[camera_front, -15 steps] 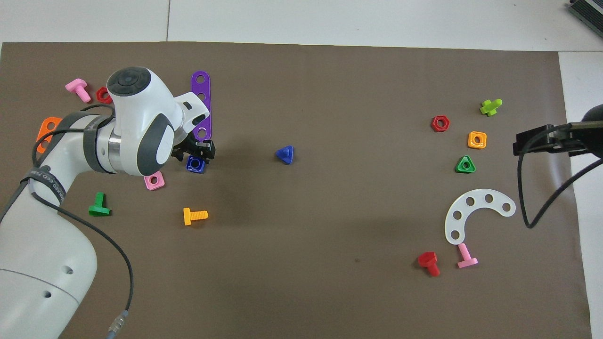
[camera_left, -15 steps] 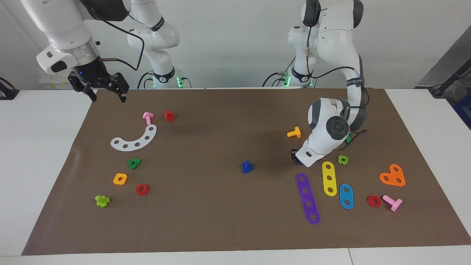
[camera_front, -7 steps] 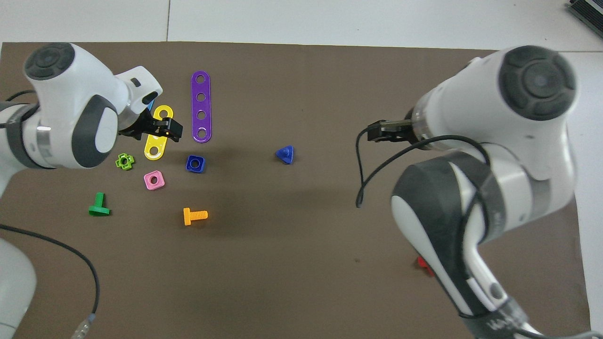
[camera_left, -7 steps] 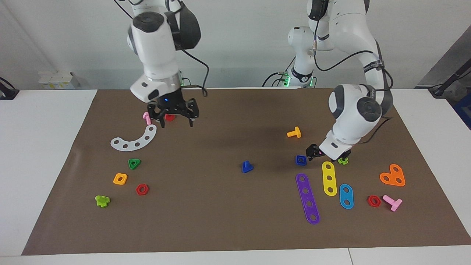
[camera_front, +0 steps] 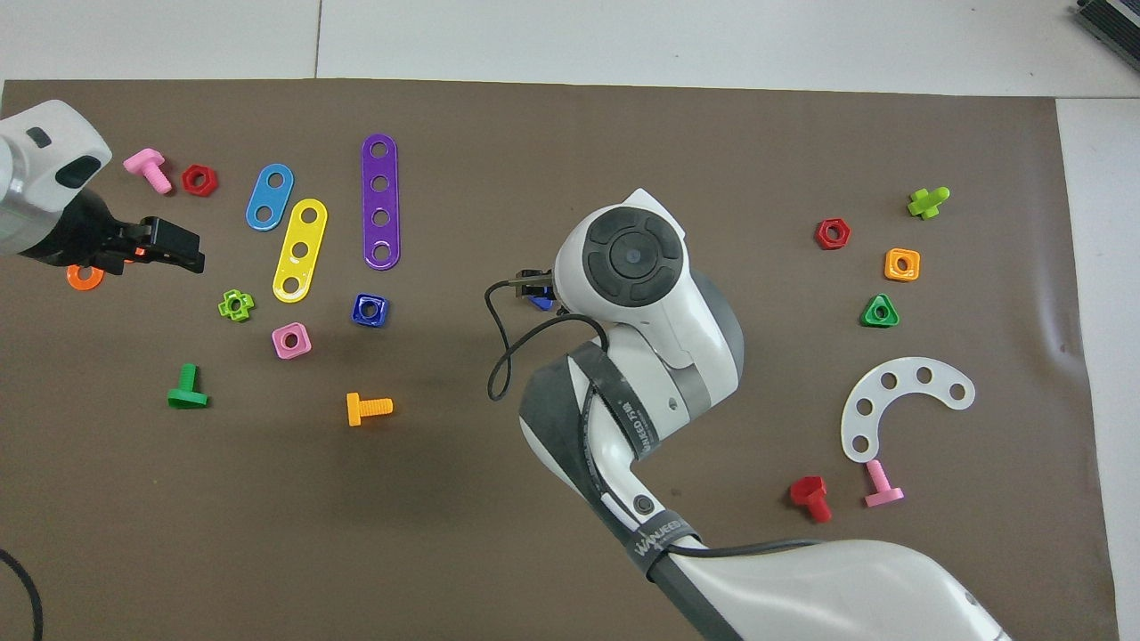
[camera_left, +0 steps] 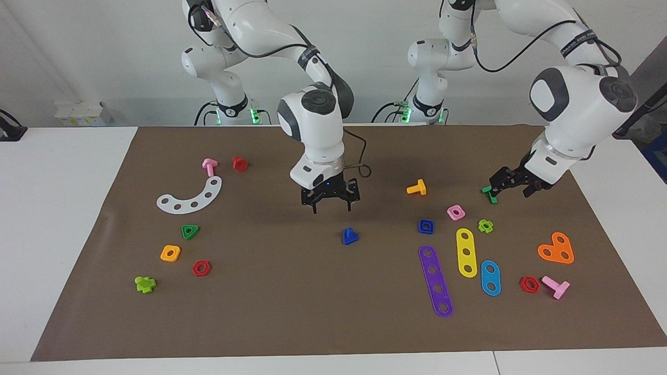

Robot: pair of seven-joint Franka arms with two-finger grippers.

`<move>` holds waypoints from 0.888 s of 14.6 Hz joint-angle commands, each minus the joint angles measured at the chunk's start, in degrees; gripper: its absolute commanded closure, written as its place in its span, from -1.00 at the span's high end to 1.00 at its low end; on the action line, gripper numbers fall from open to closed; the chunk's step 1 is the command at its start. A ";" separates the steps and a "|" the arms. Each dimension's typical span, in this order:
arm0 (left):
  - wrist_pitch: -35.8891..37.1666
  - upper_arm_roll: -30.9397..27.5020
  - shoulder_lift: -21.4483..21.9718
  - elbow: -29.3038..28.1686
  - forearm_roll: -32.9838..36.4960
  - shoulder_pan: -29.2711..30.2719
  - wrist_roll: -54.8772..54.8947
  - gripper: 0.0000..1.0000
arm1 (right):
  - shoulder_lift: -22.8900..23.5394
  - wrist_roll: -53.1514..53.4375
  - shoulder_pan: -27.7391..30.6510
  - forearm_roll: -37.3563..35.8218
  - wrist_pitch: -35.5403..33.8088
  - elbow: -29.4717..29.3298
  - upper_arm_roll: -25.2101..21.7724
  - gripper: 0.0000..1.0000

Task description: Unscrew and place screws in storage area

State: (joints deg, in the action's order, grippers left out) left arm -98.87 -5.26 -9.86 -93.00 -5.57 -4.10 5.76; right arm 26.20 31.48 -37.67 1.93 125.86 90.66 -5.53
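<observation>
The dark-blue screw point(camera_left: 350, 236) with a triangular head lies alone in the middle of the brown mat point(camera_left: 292, 312). My right gripper point(camera_left: 332, 207) hangs open over it, clear of it and not touching. In the overhead view the right wrist hides most of the screw point(camera_front: 541, 303) and only its edge shows. My left gripper point(camera_left: 509, 187) is open and empty, raised over the mat at the left arm's end. In the overhead view the left gripper point(camera_front: 174, 254) covers part of the orange heart piece point(camera_front: 85, 278).
A blue square nut point(camera_left: 426, 226), pink nut point(camera_left: 456, 212), orange bolt point(camera_left: 417, 187) and purple strip point(camera_left: 435, 281), yellow strip point(camera_left: 466, 252) and blue strip point(camera_left: 490, 277) lie toward the left arm's end. A white curved strip point(camera_left: 190, 197), green triangular nut point(camera_left: 190, 231) and more nuts and bolts lie toward the right arm's end.
The left gripper let go of the blue square nut and drew back up toward its own end. The right arm swung from its end of the table to over the blue screw.
</observation>
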 commanded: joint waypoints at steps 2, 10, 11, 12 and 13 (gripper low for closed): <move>13.41 -1.33 1.60 8.78 4.92 -0.73 -0.75 1.00 | 8.60 2.45 -1.70 0.10 3.59 -6.36 -0.27 0.91; 20.21 -0.71 5.81 10.65 11.54 -0.74 -0.93 1.00 | 10.98 1.66 -1.70 -0.70 10.37 -5.94 -0.27 0.04; 20.12 -0.80 6.17 9.95 11.46 -0.47 -0.49 1.00 | 10.81 1.66 -1.70 -0.70 9.59 -5.85 -0.27 0.05; 19.95 -0.89 6.26 9.86 11.37 -0.38 -0.32 1.00 | 10.72 1.66 -1.88 -0.70 9.40 -5.67 -0.27 0.05; 19.42 -0.80 6.26 9.86 10.93 -0.47 -0.49 1.00 | 10.72 1.66 -1.88 -0.70 9.40 -5.41 -0.27 0.05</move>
State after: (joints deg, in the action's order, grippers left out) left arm -79.21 -5.95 -4.87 -81.81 4.21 -4.21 5.53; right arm 37.00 33.24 -39.58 1.42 136.08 85.43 -5.93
